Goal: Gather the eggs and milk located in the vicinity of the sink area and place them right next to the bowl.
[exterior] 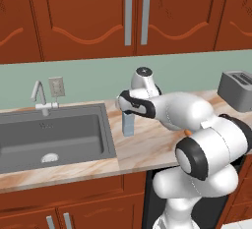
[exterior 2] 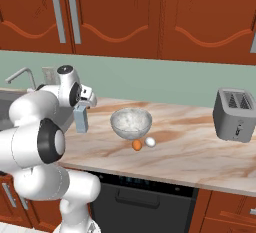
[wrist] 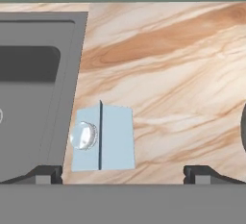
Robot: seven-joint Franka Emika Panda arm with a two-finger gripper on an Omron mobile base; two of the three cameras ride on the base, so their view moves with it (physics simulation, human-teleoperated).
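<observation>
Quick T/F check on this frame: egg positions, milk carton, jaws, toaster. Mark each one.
1. Both eggs lie in the sink. False: the orange-brown egg and white egg lie on the counter in front of the bowl.
2. The milk carton stands upright on the counter between sink and bowl. True.
3. The gripper holds the carton. False: its jaws stand open above it, nothing between them.
4. The toaster sits to the right of the bowl. True.
5. The carton lies tipped over. False: it stands upright.
</observation>
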